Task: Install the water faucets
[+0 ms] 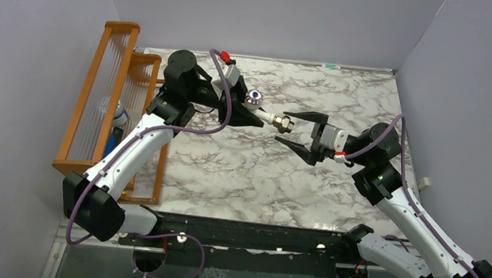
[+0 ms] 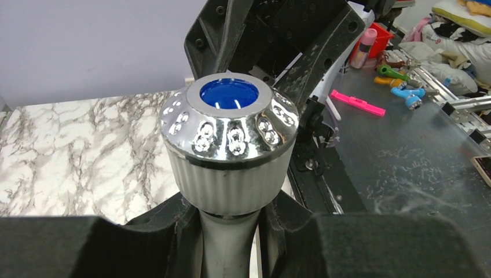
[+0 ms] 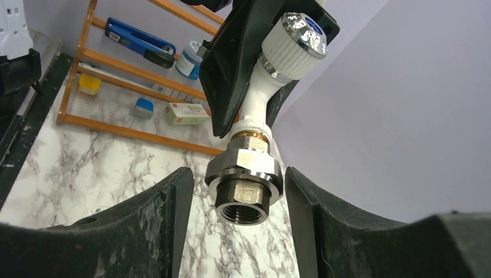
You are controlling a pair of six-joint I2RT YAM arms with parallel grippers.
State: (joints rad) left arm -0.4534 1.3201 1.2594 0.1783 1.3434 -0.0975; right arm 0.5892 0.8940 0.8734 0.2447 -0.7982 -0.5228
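In the top view, the white plastic faucet with a round chrome knob and blue centre dot point(image 1: 271, 118) is held clear above the marbled table point(image 1: 259, 181), towards the back. Its white body is pinched by the left fingers point(image 1: 244, 115), and its metal end is turned towards the right arm, evidently so that this end is offered for work. The right fingers point(image 1: 303, 116) are spread, one on each side of the silvery hexagonal nut fitting point(image 1: 283, 123) at the faucet's tip. An orange-framed rack point(image 1: 122, 26) stands along the left side.

In the left wrist view, the faucet point(image 2: 228, 139) is seen knob-first, with its stem clamped low between the left fingers point(image 2: 87, 246). The knob itself is left free.

In the right wrist view, the nut fitting point(image 3: 246, 185) is seated on the faucet's point(image 3: 255, 104) end, its open threaded bore facing outwards. It is flanked by the right fingers point(image 3: 150, 226) with a gap on both sides, so nothing is gripped. Closing on the nut to turn it is judged to be the step in hand.
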